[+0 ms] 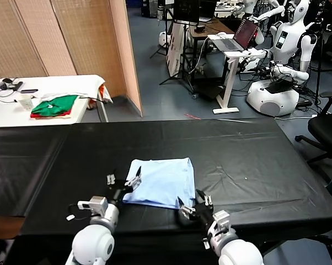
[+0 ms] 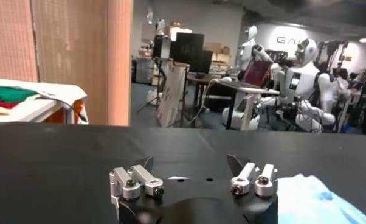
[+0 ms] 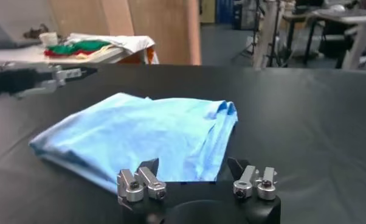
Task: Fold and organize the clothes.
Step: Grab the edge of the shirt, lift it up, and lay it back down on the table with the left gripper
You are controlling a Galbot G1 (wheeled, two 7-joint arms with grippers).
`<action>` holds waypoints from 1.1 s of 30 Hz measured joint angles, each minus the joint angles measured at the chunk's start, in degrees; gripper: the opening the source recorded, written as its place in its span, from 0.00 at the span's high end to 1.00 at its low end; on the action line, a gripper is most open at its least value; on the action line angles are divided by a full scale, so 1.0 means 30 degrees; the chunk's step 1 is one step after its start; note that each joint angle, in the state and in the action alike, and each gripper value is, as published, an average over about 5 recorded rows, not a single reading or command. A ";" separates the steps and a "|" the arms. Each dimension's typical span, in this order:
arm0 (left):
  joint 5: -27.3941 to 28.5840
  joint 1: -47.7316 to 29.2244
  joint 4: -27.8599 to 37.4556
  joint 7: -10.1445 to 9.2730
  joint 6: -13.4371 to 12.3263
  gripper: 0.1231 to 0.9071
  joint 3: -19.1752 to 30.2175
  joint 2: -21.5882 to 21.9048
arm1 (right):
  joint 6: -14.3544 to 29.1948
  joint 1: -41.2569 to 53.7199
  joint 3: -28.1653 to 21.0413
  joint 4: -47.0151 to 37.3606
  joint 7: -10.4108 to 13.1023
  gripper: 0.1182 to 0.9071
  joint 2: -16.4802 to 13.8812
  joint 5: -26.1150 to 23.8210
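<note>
Pale light-blue thin-fabric shirt (image 1: 161, 180) folded into a rough rectangle, lying flat on the black-covered table (image 1: 254, 165) near its front edge. Left gripper (image 1: 123, 181) at the shirt's near-left corner, jaws spread, holding nothing. Right gripper (image 1: 194, 205) just beside the near-right corner, jaws likewise apart and empty. Green and red folded garments (image 1: 54, 106) on the white side table (image 1: 61, 85), stacked together.

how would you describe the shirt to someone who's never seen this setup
On the long black table, near its front edge, the shirt lies folded between the left gripper and right gripper. It is pale light blue, unlike the green and red garments on the white side table.
</note>
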 joint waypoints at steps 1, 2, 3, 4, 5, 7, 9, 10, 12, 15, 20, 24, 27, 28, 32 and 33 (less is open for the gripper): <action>0.0014 0.0017 0.0004 -0.0002 -0.0005 0.00 -0.0017 0.0008 | 0.0017 -0.0011 -0.0069 -0.0021 -0.0013 0.12 0.0015 -0.0134; 0.0025 0.0034 0.0005 -0.0004 -0.0006 0.00 -0.0031 0.0017 | 0.0041 -0.0028 -0.0137 -0.0043 -0.0030 0.14 0.0030 -0.0286; 0.0039 0.0053 0.0005 -0.0007 -0.0007 0.00 -0.0042 0.0023 | 0.0067 -0.0049 -0.0196 -0.0062 -0.0046 0.16 0.0046 -0.0432; 0.0059 0.0080 0.0003 -0.0009 -0.0011 0.00 -0.0051 0.0024 | 0.0094 -0.0071 -0.0248 -0.0082 -0.0060 0.19 0.0061 -0.0569; 0.0082 0.0110 0.0001 -0.0011 -0.0018 0.00 -0.0057 0.0019 | 0.0118 -0.0095 -0.0289 -0.0096 -0.0072 0.22 0.0076 -0.0681; 0.0145 0.0182 -0.0002 -0.0014 -0.0044 0.00 -0.0062 -0.0011 | 0.0140 -0.0136 -0.0338 -0.0108 -0.0088 0.27 0.0096 -0.0795; 0.0215 0.0255 -0.0003 -0.0013 -0.0078 0.00 -0.0063 -0.0064 | 0.0144 -0.0171 -0.0352 -0.0106 -0.0090 0.31 0.0103 -0.0816; 0.0252 0.0285 -0.0003 -0.0013 -0.0102 0.00 -0.0063 -0.0094 | 0.0144 -0.0195 -0.0347 -0.0097 -0.0087 0.34 0.0104 -0.0816; 0.0318 0.0333 -0.0004 -0.0014 -0.0146 0.00 -0.0064 -0.0153 | 0.0144 -0.0270 -0.0313 -0.0051 -0.0066 0.41 0.0103 -0.0814; 0.0378 0.0376 -0.0008 -0.0020 -0.0200 0.00 -0.0094 -0.0202 | 0.0142 -0.0452 -0.0204 0.0096 0.0004 0.56 0.0102 -0.0813; 0.0338 0.0316 0.0006 -0.0027 -0.0236 0.00 -0.0298 -0.0180 | 0.0056 -0.1064 0.0110 0.0460 0.0229 0.69 0.0118 -0.0931; 0.0091 0.0139 0.0202 -0.0020 -0.0277 0.00 -0.0561 -0.0124 | -0.0141 -0.1574 0.0375 0.0543 0.0575 0.69 0.0212 -0.0961; -0.0162 0.0004 0.0402 0.0030 -0.0300 0.00 -0.0743 -0.0076 | -0.0283 -0.1877 0.0589 0.0747 0.0754 0.62 0.0316 -0.0694; -0.0259 -0.0029 0.0474 0.0062 -0.0306 0.00 -0.0801 -0.0066 | -0.0326 -0.1993 0.0684 0.0883 0.0786 0.57 0.0358 -0.0536; -0.0833 -0.0072 0.0823 0.0303 -0.0322 0.00 -0.1024 -0.0132 | -0.0394 -0.2546 0.1241 0.1672 0.0812 0.27 0.0566 0.0285; -0.1041 -0.0071 0.0928 0.0382 -0.0332 0.00 -0.1077 -0.0185 | -0.0391 -0.2707 0.1443 0.1925 0.0821 0.19 0.0630 0.0541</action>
